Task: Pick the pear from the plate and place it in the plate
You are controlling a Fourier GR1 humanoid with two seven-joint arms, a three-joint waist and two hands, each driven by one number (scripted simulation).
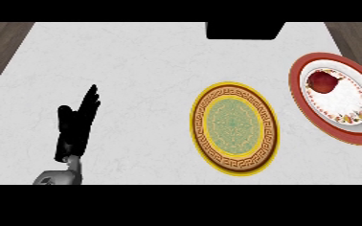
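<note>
Counter (141, 62): pale marbled top, fills pretty much the whole view.
Yellow plate (234, 127): gold rim, green patterned middle, sits right of centre with nothing on it.
Red plate (332, 98): red rim, white floral middle, over at the right edge, partly cut off.
Left hand (76, 124): lower left, fingers straight and pressed together pointing up, holding nothing, well apart from both plates.
Pear (322, 82): reddish, looks like it's lying in the upper part of the red plate.
</note>
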